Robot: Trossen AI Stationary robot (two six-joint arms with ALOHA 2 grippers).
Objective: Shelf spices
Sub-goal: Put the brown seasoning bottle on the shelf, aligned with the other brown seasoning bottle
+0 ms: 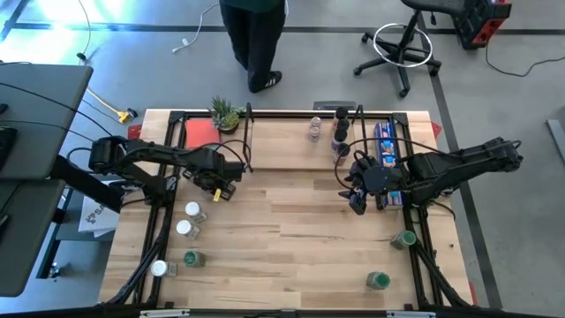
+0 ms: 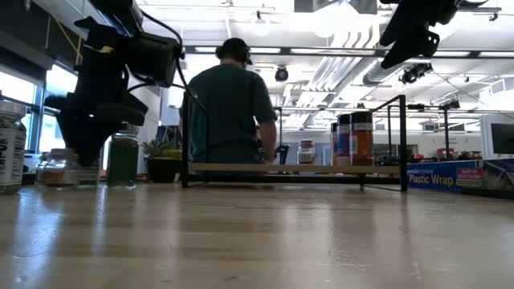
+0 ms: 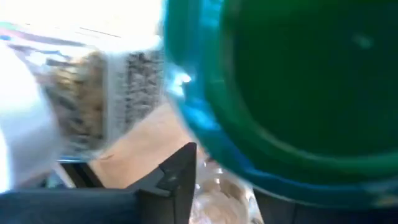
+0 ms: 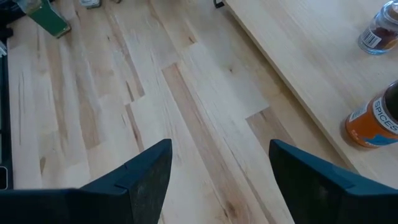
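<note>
Both jaws apart (right empty)

Wooden table [image 1: 291, 221] with light plank top. Small potted plant [image 1: 224, 113] at far edge, left of centre. Blue plastic wrap box [image 1: 385, 141] on right side of table. Person in dark top [image 2: 231, 104] stands behind table, back turned. Office chair [image 1: 403, 44] on grey floor beyond.
</note>
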